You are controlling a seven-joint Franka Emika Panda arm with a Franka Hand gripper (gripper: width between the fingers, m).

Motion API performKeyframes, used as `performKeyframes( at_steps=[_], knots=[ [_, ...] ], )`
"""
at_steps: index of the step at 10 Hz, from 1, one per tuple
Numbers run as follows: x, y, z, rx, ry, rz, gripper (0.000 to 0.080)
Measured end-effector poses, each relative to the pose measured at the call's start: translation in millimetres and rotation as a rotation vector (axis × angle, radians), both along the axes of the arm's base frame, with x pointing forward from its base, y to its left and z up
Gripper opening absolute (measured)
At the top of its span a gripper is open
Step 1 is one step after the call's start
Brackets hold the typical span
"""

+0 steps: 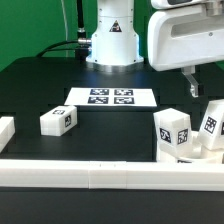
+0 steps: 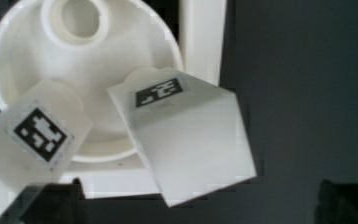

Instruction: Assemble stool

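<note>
Your jaws are spread wide right now and have hold of nothing. They hang from the arm (image 1: 185, 35) just above the stool parts at the exterior view's right.

Look through the wrist view. The round seat (image 2: 60, 70) lies flat on the dark tabletop (image 1: 30, 90), with an oval opening showing in its face. It sits right beside a white rail (image 2: 202, 40).

Two legs overlap the seat. The first leg (image 2: 185, 135) is big and central, with a tag on a side face. The second leg (image 2: 43, 135) is just beside it, its tag turned to the camera. Both lean a little, and you cannot tell from here whether they are fixed into the seat.

In the exterior view that pair stands close together under the jaws, near the long front rail (image 1: 100, 175).

The third leg (image 1: 58, 120) lies alone on the tabletop toward the exterior view's left, well apart from the seat. One tag faces the camera. The marker board (image 1: 110, 97) lies flat behind it, in front of the robot's white base (image 1: 110, 40).
</note>
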State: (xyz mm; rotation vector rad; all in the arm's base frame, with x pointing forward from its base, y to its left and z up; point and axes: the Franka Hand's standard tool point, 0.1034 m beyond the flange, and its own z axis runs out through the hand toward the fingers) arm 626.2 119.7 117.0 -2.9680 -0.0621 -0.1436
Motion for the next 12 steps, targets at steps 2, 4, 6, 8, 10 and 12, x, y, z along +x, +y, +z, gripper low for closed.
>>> performKeyframes(
  at_steps=[2, 4, 6, 8, 10, 12],
  knots=[
    [-0.1, -0.3, -0.4, -0.012, -0.022, 0.128, 0.0649],
    [-0.3, -0.4, -0.7, -0.061, -0.054, 0.334, 0.0649],
    [0.1, -1.1, -1.2, -0.113, -0.095, 0.615, 0.0649],
    [0.4, -3.4, -2.0, -0.128, -0.116, 0.764, 0.0649],
    [0.4, -4.8, -2.5, -0.139, -0.133, 0.887, 0.0649],
    [-0.3, -5.9, -5.4, -0.174, -0.147, 1.072, 0.0649]
  ],
)
